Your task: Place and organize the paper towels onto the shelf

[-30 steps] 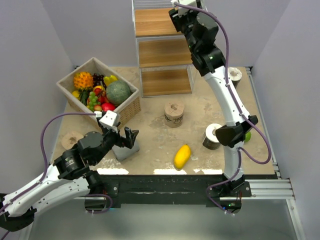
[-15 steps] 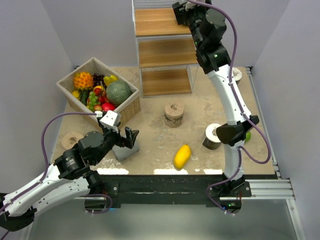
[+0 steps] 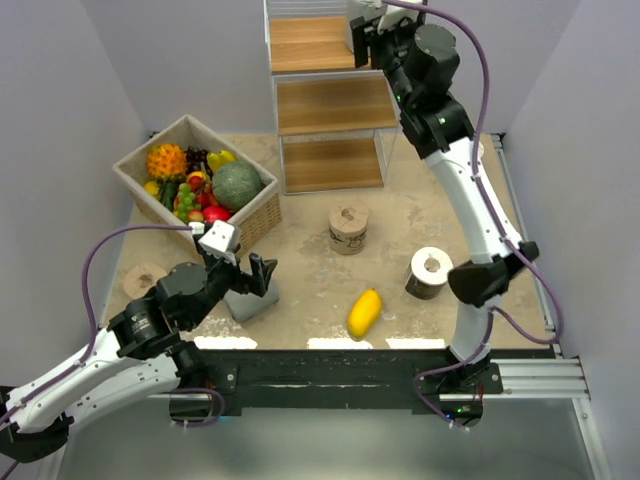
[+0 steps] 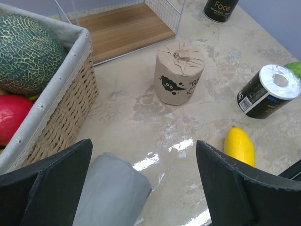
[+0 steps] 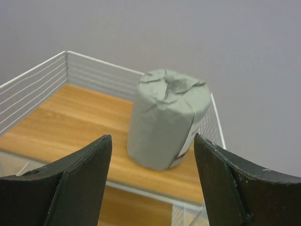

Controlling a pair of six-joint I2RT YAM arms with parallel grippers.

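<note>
Up at the top centre of the overhead view, the right hand (image 5: 152, 137) hovers with fingers parted and empty. A grey roll (image 5: 167, 120) stands upright just beyond them on the top board of the shelf (image 5: 70, 117), the arm stretched high. Lower left, the left hand (image 4: 143, 141) gapes wide over a second grey roll (image 4: 110, 188) on the bench (image 4: 141, 108).

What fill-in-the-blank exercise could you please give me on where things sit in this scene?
The grey roll before the right gripper stands on the shelf's ____ board. The tan roll stands on the ____, in front of the shelf. The melon lies inside the ____.
Missing words: top; table; basket.
</note>
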